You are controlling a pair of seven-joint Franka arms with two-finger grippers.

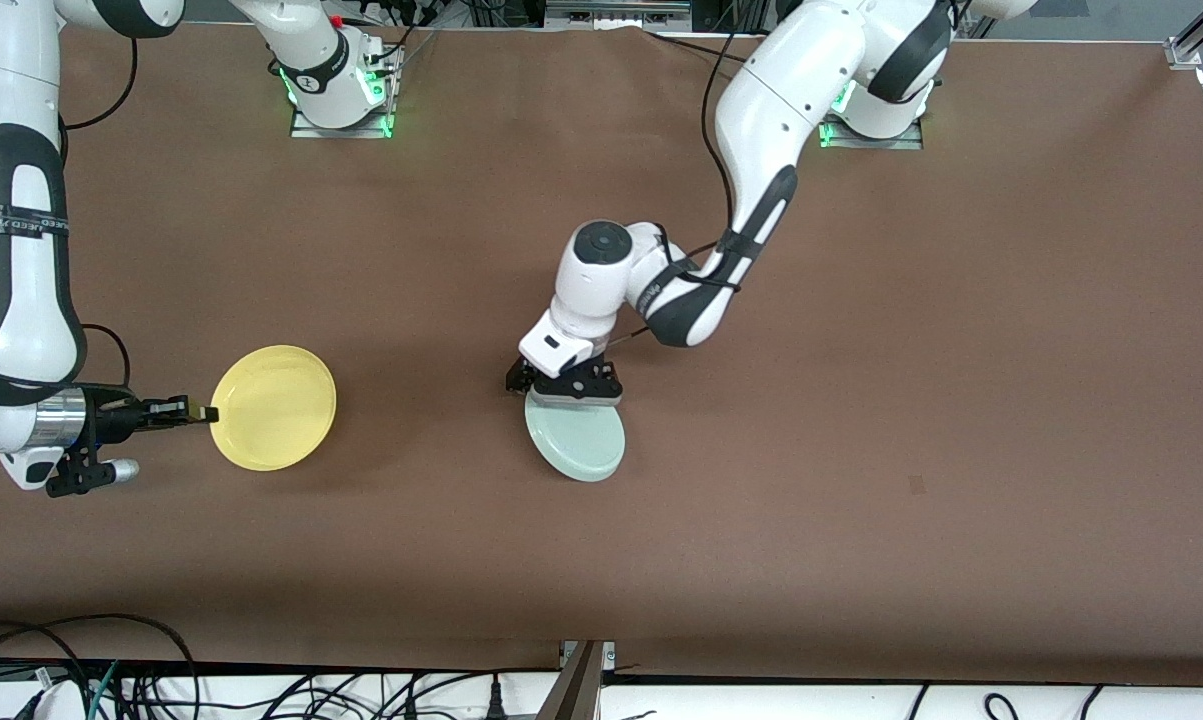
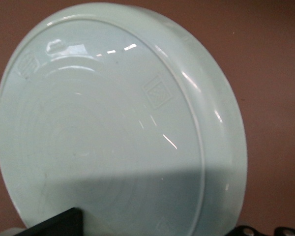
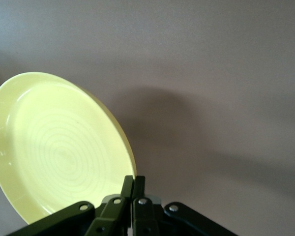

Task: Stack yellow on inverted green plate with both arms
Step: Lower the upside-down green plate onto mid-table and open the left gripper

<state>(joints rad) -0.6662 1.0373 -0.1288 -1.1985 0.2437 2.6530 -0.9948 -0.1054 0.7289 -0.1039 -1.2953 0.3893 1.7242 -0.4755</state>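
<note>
Now, with our right gripper (image 1: 197, 412) pinching the yellow plate's (image 1: 273, 407) rim and the left gripper (image 1: 564, 385) wide over the inverted green plate (image 1: 576, 440), we should carry yellow level.

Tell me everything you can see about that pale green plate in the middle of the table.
The green plate is small, round, pale mint, glossy like plastic or glazed ceramic. It lies upside down: its flat underside faces up, showing faint concentric rings, small embossed square marks and a shallow rim turning downward. It sits on the brown table near the middle, toward the front camera. The left claw is open right over the plate's edge farthest from that camera; contact is unclear.
</note>
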